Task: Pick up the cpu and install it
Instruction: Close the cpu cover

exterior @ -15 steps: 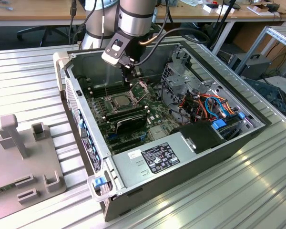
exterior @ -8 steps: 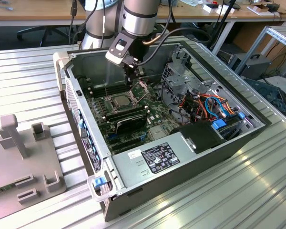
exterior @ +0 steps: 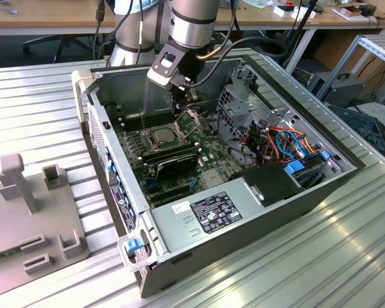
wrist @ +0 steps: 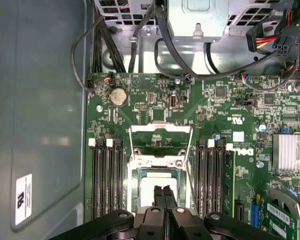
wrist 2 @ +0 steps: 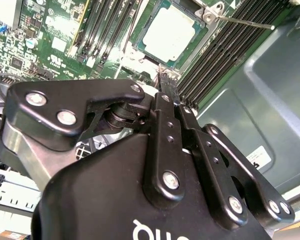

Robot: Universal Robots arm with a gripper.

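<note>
Your end effector [wrist: 163,190] hung with its fingers pressed together, gripping nothing, right over the cpu [wrist: 146,189]. That chip lay seated flat on the motherboard [wrist: 215,110], pale face up, with memory slots [wrist: 107,180] on either side. Beyond it the hinged metal frame [wrist: 161,136] stood open, and further off cables [wrist: 175,50] trailed across the computer case [wrist: 40,100].

Looking obliquely down into the computer case [exterior: 263,234] in the exterior view. Closely facing the motherboard [wrist: 155,100] in both wrist views, sharing the cpu [wrist 2: 170,32].
</note>
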